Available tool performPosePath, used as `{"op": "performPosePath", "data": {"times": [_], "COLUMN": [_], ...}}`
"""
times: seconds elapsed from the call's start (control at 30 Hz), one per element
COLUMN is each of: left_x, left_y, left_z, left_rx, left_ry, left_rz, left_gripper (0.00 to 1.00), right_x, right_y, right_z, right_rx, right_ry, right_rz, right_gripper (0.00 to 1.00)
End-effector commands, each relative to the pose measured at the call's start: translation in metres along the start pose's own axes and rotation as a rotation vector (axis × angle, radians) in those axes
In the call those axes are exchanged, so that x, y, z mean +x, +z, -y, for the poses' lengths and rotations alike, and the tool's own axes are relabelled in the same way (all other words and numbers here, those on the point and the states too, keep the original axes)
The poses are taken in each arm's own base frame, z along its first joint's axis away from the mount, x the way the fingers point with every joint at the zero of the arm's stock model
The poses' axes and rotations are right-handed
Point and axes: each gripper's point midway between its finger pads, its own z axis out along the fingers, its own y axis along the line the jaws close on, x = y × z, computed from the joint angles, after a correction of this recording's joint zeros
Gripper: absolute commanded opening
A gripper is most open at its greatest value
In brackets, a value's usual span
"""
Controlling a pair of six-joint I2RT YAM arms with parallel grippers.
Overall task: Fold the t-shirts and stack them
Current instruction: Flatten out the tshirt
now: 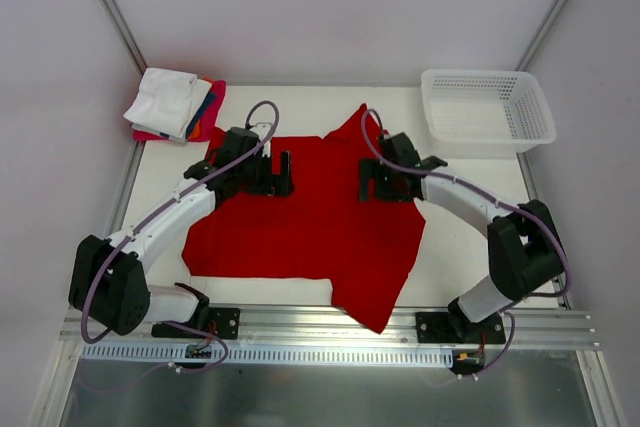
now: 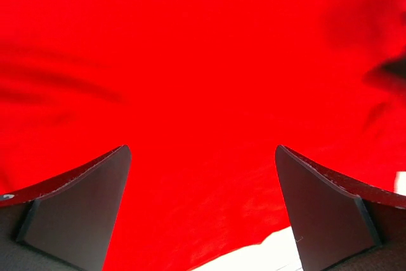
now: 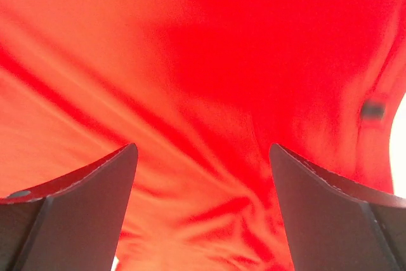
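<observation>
jaws wide, left gripper (image 2: 203,152), right gripper (image 3: 203,149) over red t-shirt's (image 1: 300,237) far half

A plain bright red t-shirt (image 1: 310,222) with no pattern fills the centre of the frame. At upper left, the stack of folded shirts (image 1: 172,102) is white on top, with blue, orange and pink-red edges showing. The basket (image 1: 487,112) at upper right is white mesh. The table (image 1: 290,107) is off-white.

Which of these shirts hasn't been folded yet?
The red t-shirt, lying spread open in the middle of the table. The others sit folded in a small pile at the far left corner.
</observation>
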Motion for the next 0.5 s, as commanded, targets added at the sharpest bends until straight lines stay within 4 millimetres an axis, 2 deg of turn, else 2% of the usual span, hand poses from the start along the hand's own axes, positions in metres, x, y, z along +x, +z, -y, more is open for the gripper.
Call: {"op": "performPosePath", "data": {"times": [0.0, 0.03, 0.07, 0.1, 0.17, 0.2, 0.4, 0.47], "left_x": [-0.002, -0.001, 0.002, 0.003, 0.002, 0.001, 0.001, 0.001], "left_y": [-0.01, -0.012, -0.013, -0.013, -0.015, -0.016, -0.018, -0.02], "left_z": [-0.018, -0.017, -0.017, -0.016, -0.015, -0.015, -0.016, -0.015], "left_rx": [-0.081, -0.074, -0.071, -0.064, -0.06, -0.061, -0.066, -0.06], "left_ry": [-0.01, -0.008, -0.01, -0.012, -0.016, -0.017, -0.027, -0.042], "left_rz": [0.062, 0.068, 0.066, 0.065, 0.075, 0.082, 0.095, 0.105], "left_gripper": [0.99, 0.99, 0.99, 0.99, 0.99, 0.99, 0.99, 0.99], "right_x": [-0.048, -0.05, -0.075, -0.074, -0.088, -0.102, -0.111, -0.108], "right_y": [-0.018, -0.022, -0.032, -0.029, -0.033, -0.041, -0.019, -0.003], "right_z": [-0.028, -0.026, -0.035, -0.032, -0.037, -0.044, -0.039, -0.032], "right_rx": [-0.141, -0.13, -0.145, -0.123, -0.126, -0.142, -0.127, -0.116], "right_ry": [-0.069, -0.068, -0.088, -0.089, -0.108, -0.115, -0.137, -0.128], "right_rz": [-0.007, -0.038, -0.001, -0.043, -0.026, -0.005, -0.054, -0.079], "right_gripper": [0.89, 0.89, 0.89, 0.89, 0.89, 0.89, 0.89, 0.89]}}
